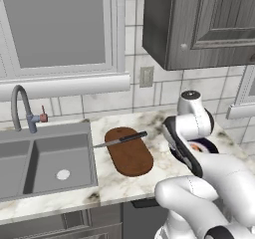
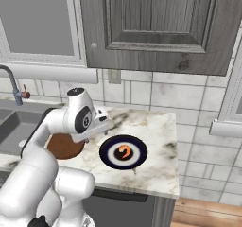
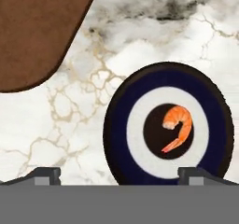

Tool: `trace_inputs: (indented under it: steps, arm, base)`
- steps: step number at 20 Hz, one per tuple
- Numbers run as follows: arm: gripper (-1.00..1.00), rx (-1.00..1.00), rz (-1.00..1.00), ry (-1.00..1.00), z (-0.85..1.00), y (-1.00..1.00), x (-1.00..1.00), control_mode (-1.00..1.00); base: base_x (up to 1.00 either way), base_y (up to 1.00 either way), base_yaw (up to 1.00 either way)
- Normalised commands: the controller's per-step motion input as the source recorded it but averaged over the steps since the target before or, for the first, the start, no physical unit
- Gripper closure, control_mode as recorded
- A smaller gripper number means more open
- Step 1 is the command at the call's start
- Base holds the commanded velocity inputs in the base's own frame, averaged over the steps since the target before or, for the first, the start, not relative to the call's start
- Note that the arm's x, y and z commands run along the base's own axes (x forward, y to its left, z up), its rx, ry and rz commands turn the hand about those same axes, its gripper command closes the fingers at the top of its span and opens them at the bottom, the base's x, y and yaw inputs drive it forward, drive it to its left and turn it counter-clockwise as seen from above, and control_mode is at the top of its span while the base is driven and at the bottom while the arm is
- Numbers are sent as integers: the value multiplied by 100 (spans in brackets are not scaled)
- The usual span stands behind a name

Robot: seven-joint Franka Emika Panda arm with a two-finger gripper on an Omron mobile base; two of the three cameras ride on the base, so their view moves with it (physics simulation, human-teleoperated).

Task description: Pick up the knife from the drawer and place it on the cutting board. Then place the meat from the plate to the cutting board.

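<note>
The knife [image 1: 122, 139] lies across the far end of the reddish-brown cutting board [image 1: 130, 158], its black handle to the right and its blade tip past the board's left edge. The plate [image 2: 109, 154] sits on the counter to the right of the board [image 2: 64, 146], with the orange meat [image 2: 124, 152] curled at its centre. In the hand view my gripper [image 3: 120, 174] hangs open above the plate's [image 3: 116, 125] near rim. The meat [image 3: 179, 125] lies just ahead of the right fingertip, nothing held. The drawer is hidden below the counter behind my arm.
A steel sink [image 1: 45, 166] with a curved faucet [image 1: 20, 106] lies left of the board. A dark wall cabinet [image 2: 156, 27] hangs over the counter. The marble counter [image 2: 160, 141] ends just right of the plate.
</note>
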Motion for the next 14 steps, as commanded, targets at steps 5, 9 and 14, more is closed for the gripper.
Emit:
trace_inputs:
  steps: [5, 9, 14]
  arm:
    - [-100, 5, -25, 0, 0, -79, 0, -100]
    - [-100, 5, -25, 0, -9, -57, 1, -100]
    - [-100, 3, -21, 0, -19, -24, 9, -100]
  base:
    - [0, 0, 0]
    - [0, 0, 0]
    - [0, 0, 0]
